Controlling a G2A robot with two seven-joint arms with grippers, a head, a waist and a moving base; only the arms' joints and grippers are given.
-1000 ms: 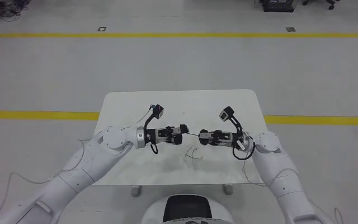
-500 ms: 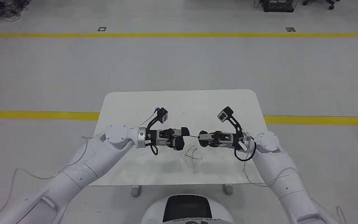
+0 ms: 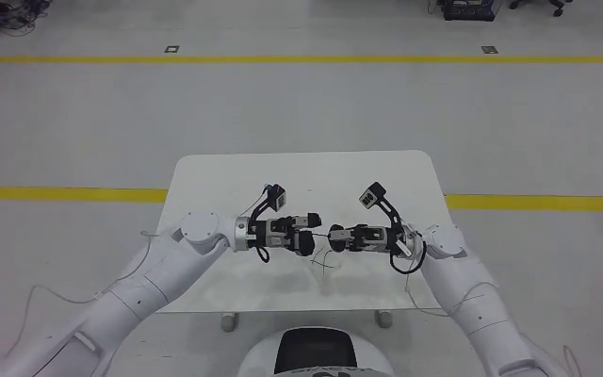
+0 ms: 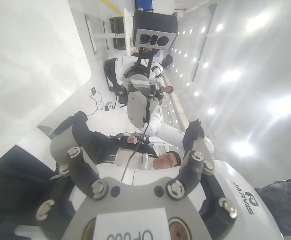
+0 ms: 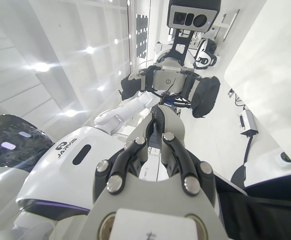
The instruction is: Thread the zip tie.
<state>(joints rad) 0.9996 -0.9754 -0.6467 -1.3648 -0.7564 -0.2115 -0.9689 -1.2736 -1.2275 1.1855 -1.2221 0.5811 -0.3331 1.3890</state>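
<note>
Pale grey floor crossed by two yellow lines. On it stands a white worktop with rounded corners and a smooth matt face. The two arms meet head-on above the middle of the worktop, well clear of its surface.

Left hand: its fingers are spread wide. Each is wrapped in a crumpled black covering over bare metal links with round bolt heads.

Right hand: its smooth grey finger shells are pressed together, tips clamped on the zip tie.

The zip tie is a thin, dark, stiff strip. It stands straight out of the right hand's tips and runs through the gap between the left hand's fingers, apart from both, toward the grey palm plate. Whether its end touches the plate cannot be told.

A boxy black-and-grey wrist camera stands on a black bracket behind the left hand.

On the worktop just below the two hands lie a few thin dark lines, crossing one another and too fine to identify.

On the floor a small grey box lies with a black cable leading from it.
</note>
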